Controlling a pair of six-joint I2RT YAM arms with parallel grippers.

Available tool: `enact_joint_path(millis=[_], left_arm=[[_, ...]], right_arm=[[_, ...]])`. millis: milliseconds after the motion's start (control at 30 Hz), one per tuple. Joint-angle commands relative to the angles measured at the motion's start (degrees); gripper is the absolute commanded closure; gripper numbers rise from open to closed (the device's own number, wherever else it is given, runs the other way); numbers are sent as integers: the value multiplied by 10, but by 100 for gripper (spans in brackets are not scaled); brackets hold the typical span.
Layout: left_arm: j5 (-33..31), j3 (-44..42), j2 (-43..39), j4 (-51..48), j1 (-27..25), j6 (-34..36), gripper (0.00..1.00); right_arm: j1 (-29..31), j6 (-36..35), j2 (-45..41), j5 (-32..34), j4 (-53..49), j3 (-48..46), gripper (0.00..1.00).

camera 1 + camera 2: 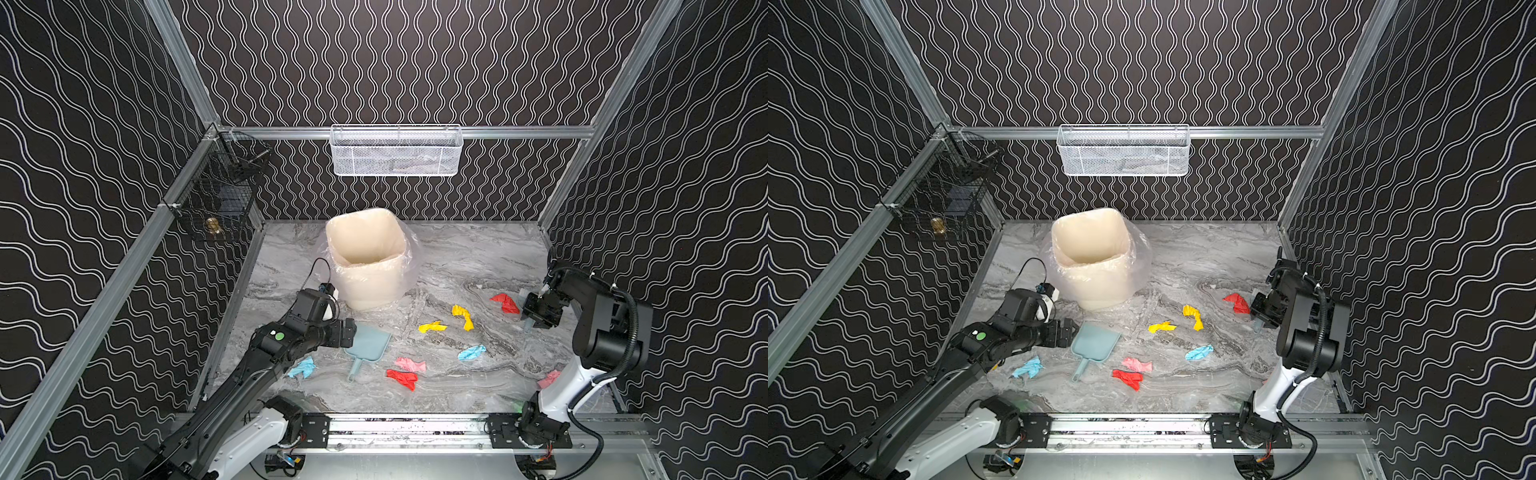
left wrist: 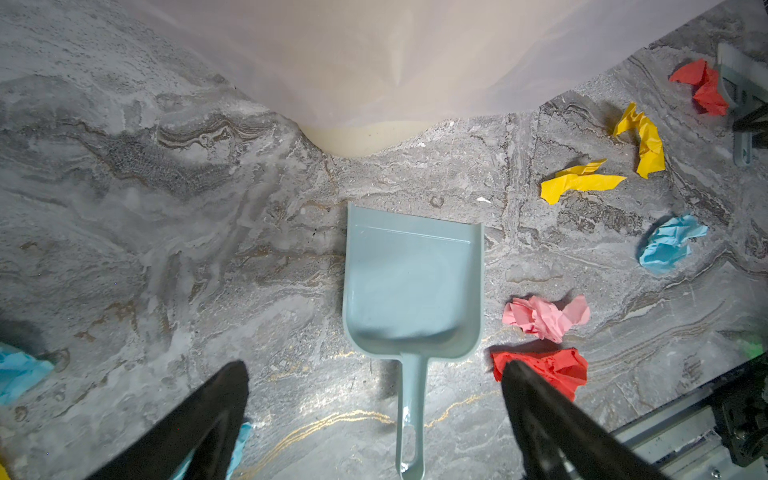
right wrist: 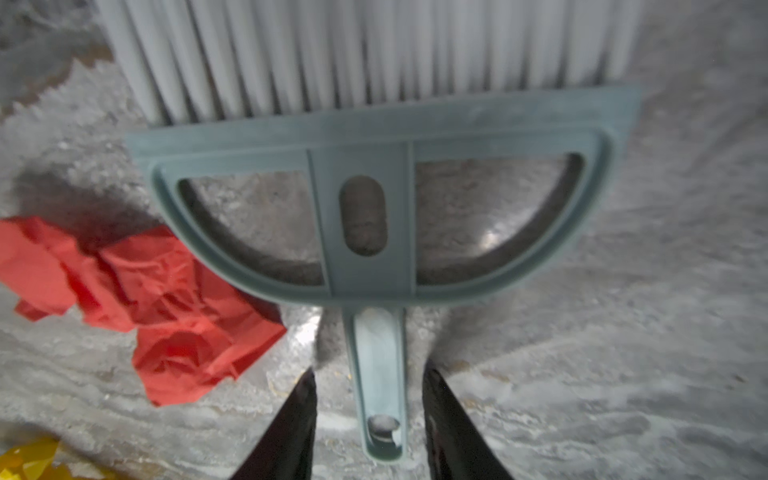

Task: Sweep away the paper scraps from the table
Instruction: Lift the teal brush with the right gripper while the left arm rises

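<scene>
Both top views: high, looking down over the whole table (image 1: 457,257). Wrist views: close, looking past left hand (image 2: 374,365) and right hand (image 3: 370,370), sharing the red scrap (image 3: 137,299) beside the latter.

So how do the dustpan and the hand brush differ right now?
The dustpan is a solid, empty scoop; the hand brush has an open half-round frame with white bristles. The jaws of the left gripper stand wide apart, well clear of the dustpan's handle; the jaws of the right gripper narrowly flank the hand brush's handle without touching it. Both are pale blue plastic, lie flat on the table, with a slim handle holed at its end.
</scene>
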Motion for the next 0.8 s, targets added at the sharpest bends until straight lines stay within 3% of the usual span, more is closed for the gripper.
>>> enact_joint_path(millis=[0,500,767], left_arm=[[-1,3,0,7,-2,0,1],[3,5,5,8,-2,2,1],[6,7,1,7,-5,5,1]], right_arm=[[5,-6,13,15,-19,9,58],[9,-8,17,46,-25,5,79],[10,-6,6,53,-23,7,84]])
